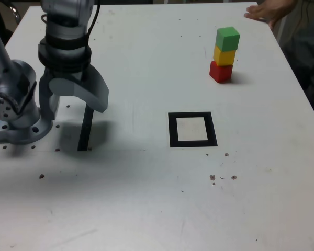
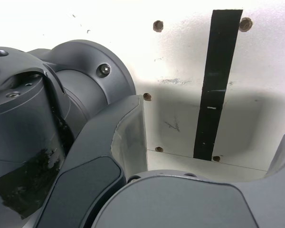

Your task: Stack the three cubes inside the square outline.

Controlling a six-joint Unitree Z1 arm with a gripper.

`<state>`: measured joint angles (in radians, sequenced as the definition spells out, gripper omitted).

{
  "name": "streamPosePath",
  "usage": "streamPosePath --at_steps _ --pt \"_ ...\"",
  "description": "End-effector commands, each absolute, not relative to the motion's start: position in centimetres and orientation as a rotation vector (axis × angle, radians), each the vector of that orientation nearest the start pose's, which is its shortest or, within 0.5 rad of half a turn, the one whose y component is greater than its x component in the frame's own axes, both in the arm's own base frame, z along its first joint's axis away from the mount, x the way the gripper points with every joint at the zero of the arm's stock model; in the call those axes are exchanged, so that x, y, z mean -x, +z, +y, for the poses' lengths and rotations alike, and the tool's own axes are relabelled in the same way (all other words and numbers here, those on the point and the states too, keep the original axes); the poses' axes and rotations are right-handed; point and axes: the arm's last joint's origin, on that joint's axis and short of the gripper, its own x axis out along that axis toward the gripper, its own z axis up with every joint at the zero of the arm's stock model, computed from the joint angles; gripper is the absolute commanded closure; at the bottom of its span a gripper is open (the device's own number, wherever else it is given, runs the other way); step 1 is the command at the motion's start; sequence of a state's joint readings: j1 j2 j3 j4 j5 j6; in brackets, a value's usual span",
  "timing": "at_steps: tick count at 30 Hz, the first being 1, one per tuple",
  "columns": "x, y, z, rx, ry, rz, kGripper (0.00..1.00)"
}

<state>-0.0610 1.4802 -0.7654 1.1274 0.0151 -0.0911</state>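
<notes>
Worktop (image 1: 146, 209) white, marked with small specks and screw holes. Arm parked near the edge on the exterior view's left, beside its own base.

Hand (image 1: 76, 97) hangs above the thin black strip (image 1: 85, 130), jaws spread apart, nothing between them. Wrist view confirms: bare surface and strip (image 2: 216, 85) between the jaw tips, no cube.

Three cubes stand as one column toward the far corner on the exterior view's right: red cube (image 1: 221, 71) on the worktop, yellow cube (image 1: 224, 55) on it, green cube (image 1: 227, 38) on top. Column leans a little, each cube offset from the one below.

Square outline (image 1: 192, 129) sits mid-worktop, white centre bare, well apart from the column. So the stack exists, but outside the frame; judged not done.

A person's hand (image 1: 267, 11) rests at the far edge near that corner.

Step in hand, as I read it: reach across to the column.
- Take the green cube first, from above, jaws square to its faces.
- Close gently; the yellow cube below is offset and could topple if nudged.
- The red cube must go into the frame first, so set the upper two aside.
- Centre red within the white patch.
</notes>
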Motion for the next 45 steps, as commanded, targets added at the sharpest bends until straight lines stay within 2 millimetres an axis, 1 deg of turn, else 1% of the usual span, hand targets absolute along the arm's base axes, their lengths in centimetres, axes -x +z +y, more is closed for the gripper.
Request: streamPosePath --at_steps 1,14,22,36,45 --pt "-13.8 23.7 -0.7 -0.005 0.056 1.835 0.00" --pt "-13.9 23.6 -0.8 -0.001 0.054 1.830 0.00" --pt "-15.1 23.9 -0.8 -0.010 0.056 1.819 0.00" --pt "-19.7 25.8 -0.3 -0.034 0.043 1.745 0.00" --pt "-23.9 26.7 0.3 -0.055 0.053 1.743 0.00"
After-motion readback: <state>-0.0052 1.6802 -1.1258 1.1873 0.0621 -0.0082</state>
